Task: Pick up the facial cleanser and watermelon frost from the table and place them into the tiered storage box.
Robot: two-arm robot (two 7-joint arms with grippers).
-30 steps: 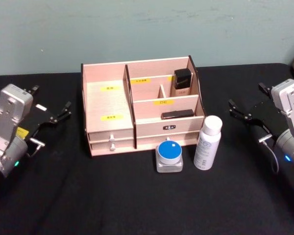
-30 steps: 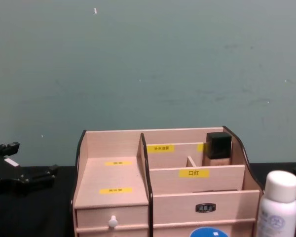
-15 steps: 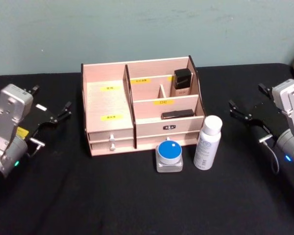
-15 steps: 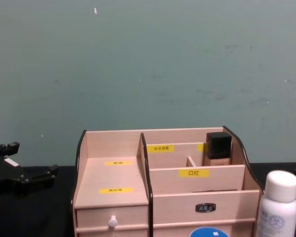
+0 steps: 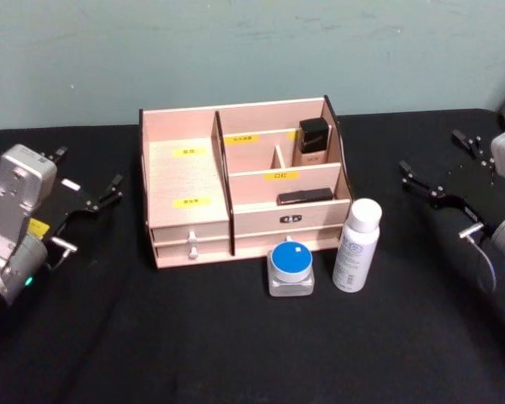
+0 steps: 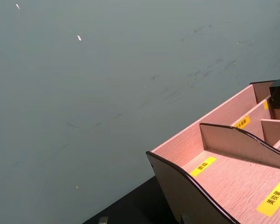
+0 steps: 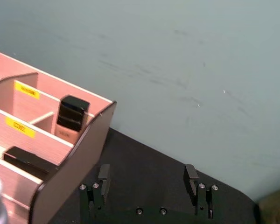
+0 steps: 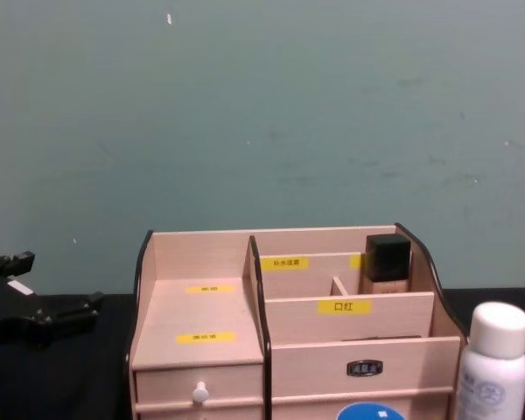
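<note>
We see the facial cleanser (image 5: 357, 245) standing upright on the black table (image 5: 194, 345), just before the right front corner of the tiered storage box (image 5: 185, 177). It is a tall white bottle with a rounded white cap. There is blue print on its front, too small for us to read.

The watermelon frost (image 5: 290, 268) sits just to the cleanser's left, close to the box's front. It is a squat clear jar with a round bright blue lid.

The box is pale wood with dark curved side edges, and its drawers have white knobs (image 5: 191, 239). Yellow labels mark its tiers. In the chest view we can read "口红" on the middle one (image 8: 346, 306), while the others are too small. A black-capped beige bottle (image 5: 313, 143) stands in the back right compartment, and a dark flat item (image 5: 305, 197) lies in the tier before it.

The left gripper (image 5: 88, 172) hangs well to the left of the box with its fingers spread. The right gripper (image 7: 147, 175) is well off to the right, its two fingers wide apart with nothing between them.
</note>
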